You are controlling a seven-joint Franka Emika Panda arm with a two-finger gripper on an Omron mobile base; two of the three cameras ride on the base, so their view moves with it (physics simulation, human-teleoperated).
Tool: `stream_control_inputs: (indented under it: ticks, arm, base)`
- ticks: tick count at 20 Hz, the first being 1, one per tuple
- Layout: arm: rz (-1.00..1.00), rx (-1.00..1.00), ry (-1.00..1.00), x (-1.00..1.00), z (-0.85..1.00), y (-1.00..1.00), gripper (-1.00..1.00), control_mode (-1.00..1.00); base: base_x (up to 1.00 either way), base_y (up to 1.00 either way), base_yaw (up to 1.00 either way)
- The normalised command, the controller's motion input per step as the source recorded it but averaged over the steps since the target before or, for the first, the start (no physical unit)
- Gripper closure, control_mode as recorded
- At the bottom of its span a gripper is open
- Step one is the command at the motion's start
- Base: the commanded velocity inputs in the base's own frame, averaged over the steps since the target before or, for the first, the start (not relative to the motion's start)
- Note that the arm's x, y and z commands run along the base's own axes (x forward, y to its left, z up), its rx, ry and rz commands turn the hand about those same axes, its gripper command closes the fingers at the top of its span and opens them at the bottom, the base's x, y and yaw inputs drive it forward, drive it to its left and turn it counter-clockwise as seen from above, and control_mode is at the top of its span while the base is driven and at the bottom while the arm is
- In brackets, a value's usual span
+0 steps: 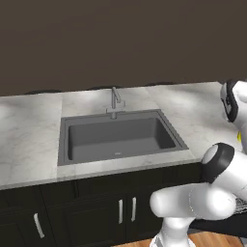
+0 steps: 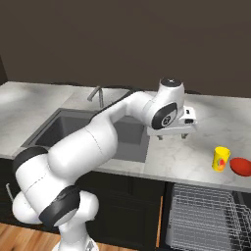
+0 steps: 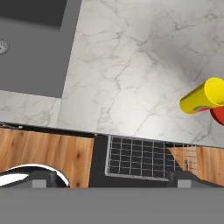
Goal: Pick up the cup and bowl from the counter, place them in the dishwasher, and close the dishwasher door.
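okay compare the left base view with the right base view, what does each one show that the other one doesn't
The left base view alone shows the cabinet doors with silver handles under the sink. The right base view alone shows the yellow cup standing beside the red bowl near the counter's front edge, the pulled-out silver wire rack below them, and the open, empty claw hovering over the counter left of the cup. Both show the marble counter, the dark sink, the tap and the white arm.
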Motion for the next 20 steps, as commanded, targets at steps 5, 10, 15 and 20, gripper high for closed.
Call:
stream_control_inputs:
  ticks: [5, 10, 15, 20]
  arm:
    - [0.0, 0.0, 0.0, 0.01, -0.2, -0.37, -1.0, -1.0]
    - [0.0, 0.0, 0.0, 0.04, -0.23, -0.31, -1.0, -1.0]
    - [0.0, 0.0, 0.0, 0.12, -0.18, -0.27, -1.0, -1.0]
    - [0.0, 0.0, 0.0, 0.22, -0.15, -0.26, -1.0, -1.0]
  base:
    - [0.0, 0.0, 0.0]
    - [0.0, 0.0, 0.0]
    - [0.0, 0.0, 0.0]
    - [0.0, 0.0, 0.0]
